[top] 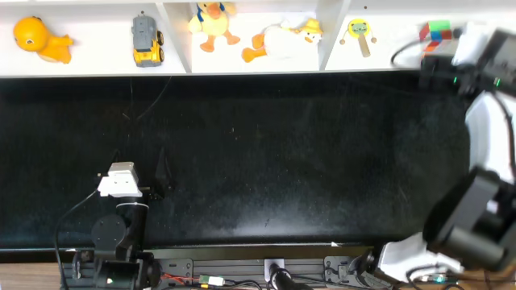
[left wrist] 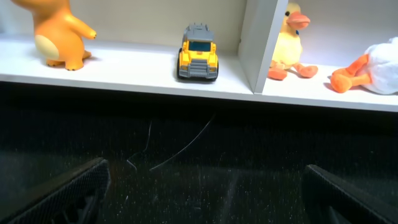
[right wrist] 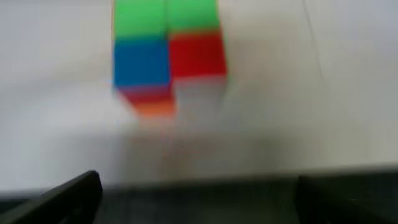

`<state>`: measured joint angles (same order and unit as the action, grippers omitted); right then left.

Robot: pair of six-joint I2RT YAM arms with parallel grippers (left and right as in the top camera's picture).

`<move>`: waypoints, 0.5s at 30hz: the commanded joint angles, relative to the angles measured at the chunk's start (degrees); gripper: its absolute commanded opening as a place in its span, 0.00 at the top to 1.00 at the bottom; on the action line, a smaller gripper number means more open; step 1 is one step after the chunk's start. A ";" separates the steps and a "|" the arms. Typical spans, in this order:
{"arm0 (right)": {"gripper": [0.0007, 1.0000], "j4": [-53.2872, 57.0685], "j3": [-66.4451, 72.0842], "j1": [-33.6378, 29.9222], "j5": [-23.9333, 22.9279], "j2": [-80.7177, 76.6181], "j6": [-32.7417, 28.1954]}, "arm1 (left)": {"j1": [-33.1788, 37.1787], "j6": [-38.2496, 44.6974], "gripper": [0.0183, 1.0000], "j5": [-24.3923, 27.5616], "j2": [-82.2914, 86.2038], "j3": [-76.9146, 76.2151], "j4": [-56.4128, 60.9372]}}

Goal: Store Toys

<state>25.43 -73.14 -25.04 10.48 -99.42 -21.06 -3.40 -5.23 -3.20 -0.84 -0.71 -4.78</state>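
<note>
My right gripper [right wrist: 199, 194] is released, jaws spread with nothing between them, at the upper right of the top view. Just in front sits the coloured cube [right wrist: 163, 59] on the white shelf [right wrist: 311, 93]. My left gripper [left wrist: 205, 190], also released, hangs at lower left over the black table [top: 282, 161], facing the yellow truck [left wrist: 198, 53].

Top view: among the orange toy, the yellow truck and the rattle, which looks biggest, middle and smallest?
1. orange toy
2. yellow truck, narrower but about as long
3. rattle
All three sit on the same shelf, so nearness hardly skews this.
</note>
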 commanded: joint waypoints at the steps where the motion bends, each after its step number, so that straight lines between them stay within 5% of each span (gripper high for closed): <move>1: 0.00 -1.53 10.91 0.02 -2.32 12.24 0.28 | -0.22 -0.42 0.00 0.35 0.70 0.22 0.02; 8: 0.00 -8.76 24.96 6.21 -1.75 25.24 0.28 | -0.22 -0.42 0.00 0.35 0.70 0.22 0.02; 15: 0.01 -15.06 30.47 24.65 -14.01 33.14 4.44 | -0.22 -0.42 0.00 0.35 0.70 0.22 0.02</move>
<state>11.20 -44.18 -5.50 3.11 -70.57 -20.08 -3.40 -5.23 -3.20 -0.84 -0.71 -4.75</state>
